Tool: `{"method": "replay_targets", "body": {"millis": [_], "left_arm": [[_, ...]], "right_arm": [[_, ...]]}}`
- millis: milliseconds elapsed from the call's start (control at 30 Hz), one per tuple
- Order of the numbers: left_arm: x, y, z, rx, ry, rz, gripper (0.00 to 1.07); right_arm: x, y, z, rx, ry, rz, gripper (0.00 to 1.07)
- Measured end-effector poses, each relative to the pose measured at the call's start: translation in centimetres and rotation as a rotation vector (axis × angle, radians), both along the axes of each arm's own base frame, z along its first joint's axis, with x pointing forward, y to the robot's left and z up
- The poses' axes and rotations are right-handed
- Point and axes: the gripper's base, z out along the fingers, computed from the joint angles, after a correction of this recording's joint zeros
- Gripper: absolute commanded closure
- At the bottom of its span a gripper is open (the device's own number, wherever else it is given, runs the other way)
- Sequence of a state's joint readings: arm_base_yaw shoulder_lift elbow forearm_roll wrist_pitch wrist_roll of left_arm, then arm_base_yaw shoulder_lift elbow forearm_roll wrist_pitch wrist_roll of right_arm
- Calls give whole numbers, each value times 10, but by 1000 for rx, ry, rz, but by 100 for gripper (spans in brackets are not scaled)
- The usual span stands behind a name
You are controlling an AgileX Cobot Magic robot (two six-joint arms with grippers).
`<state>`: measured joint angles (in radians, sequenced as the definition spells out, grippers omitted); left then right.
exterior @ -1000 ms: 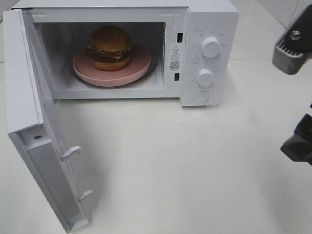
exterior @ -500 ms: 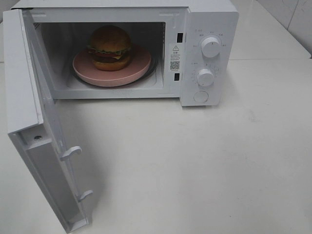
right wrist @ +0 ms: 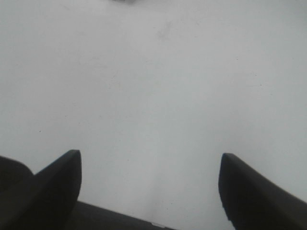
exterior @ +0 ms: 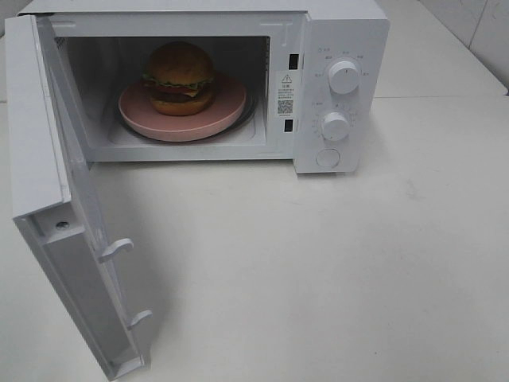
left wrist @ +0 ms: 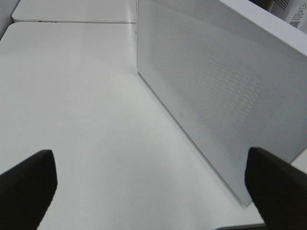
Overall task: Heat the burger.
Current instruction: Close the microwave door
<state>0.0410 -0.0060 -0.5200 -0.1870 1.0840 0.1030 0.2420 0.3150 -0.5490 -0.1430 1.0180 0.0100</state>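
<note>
White tabletop (exterior: 334, 270) filled most of the exterior high view, with a white microwave (exterior: 342, 32) at the back, its door (exterior: 36, 119) swung wide open toward the camera. The burger (exterior: 179, 77) sat on a pink plate (exterior: 227, 111) inside the cavity, already in place. No arm or gripper showed in this view.

From the left wrist, the left gripper (left wrist: 152, 189) hung with its fingers spread wide and nothing between them, near the door's perforated outer face, which the high camera could not show.

From the right wrist, the right gripper (right wrist: 151, 187) was likewise released and empty, over bare table only; neither wrist view showed the burger.

Shutting the door looked to be the step in hand. It would go best with the left gripper pressing flat on the outer face close to the free edge, following the door's arc rather than shoving straight, until the latch hooks (exterior: 118, 249) seated in their slots. A push near the hinge would risk sliding the whole microwave. The lower knob (exterior: 335, 126) would then need turning.
</note>
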Motion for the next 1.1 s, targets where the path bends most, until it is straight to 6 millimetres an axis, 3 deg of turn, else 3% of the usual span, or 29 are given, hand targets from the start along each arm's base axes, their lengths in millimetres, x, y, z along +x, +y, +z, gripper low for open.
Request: {"method": "replay_targets", "body": {"millis": [200,600,1100], "left_arm": [[0,0,0,0,0,0,7],[0,0,0,0,0,0,7],[0,0,0,0,0,0,7]], "right_arm": [[-16,-5,-10,22,-84,-76,31],[-44,-8,-8,60,-277,-167,31],[-46,-8,-9,62,-283,-176,31]]}}
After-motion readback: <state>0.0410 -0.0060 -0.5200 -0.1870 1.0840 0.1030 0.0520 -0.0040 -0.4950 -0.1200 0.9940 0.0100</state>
